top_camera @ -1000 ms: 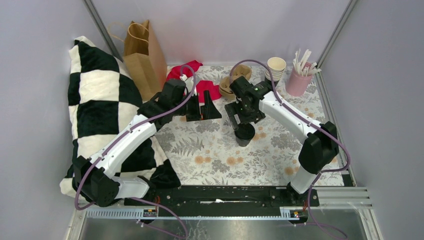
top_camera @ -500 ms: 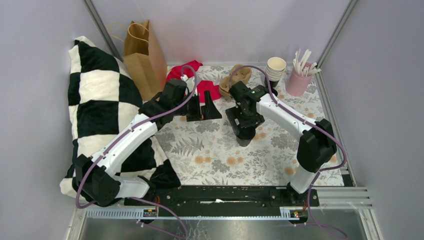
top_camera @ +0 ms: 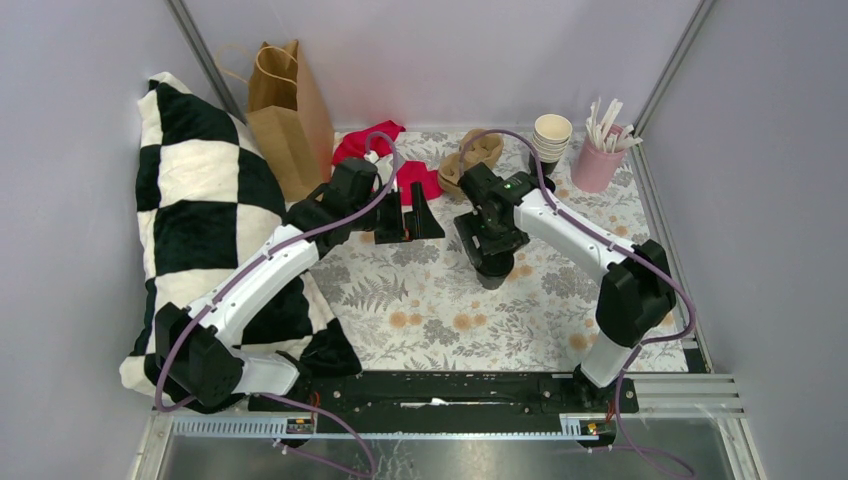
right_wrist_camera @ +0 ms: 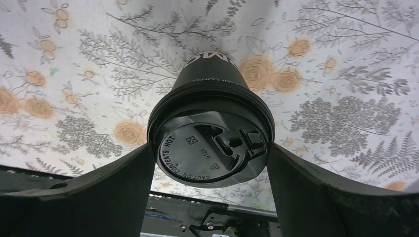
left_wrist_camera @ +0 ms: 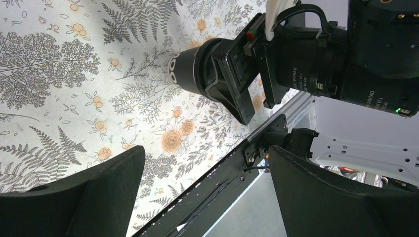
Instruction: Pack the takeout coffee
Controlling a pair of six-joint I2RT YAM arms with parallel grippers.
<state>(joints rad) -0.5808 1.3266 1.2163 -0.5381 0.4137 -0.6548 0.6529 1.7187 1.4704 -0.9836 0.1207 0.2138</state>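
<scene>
Right pincer [right_wrist_camera: 210,148] is down over the takeout coffee [right_wrist_camera: 210,81], one finger on each side of the black lid [right_wrist_camera: 197,158]. Both fingers [right_wrist_camera: 123,187] touch the lid's rim, so it is clamped on the coffee. The cup stands upright on the floral counter [top_camera: 440,310], directly under this pincer. From above only the dark lower body shows below the wrist. Raised lettering on the lid is readable in the right wrist view.

Left pincer [left_wrist_camera: 205,153] has its fingers wide apart with nothing between them, and hovers over the counter. The coffee sits ahead of it, a short way off and not touching. Its wrist camera shows the cup's side and the other arm's finger against the cup.

A red cloth [top_camera: 415,178] lies just beyond the left pincer. A brown paper bag [top_camera: 285,115] and a checkered pillow [top_camera: 195,200] are off to its left. A stack of lidless cups [top_camera: 551,135] and a pink cup of white sticks [top_camera: 597,165] stand beyond the right pincer to its right, side by side.
</scene>
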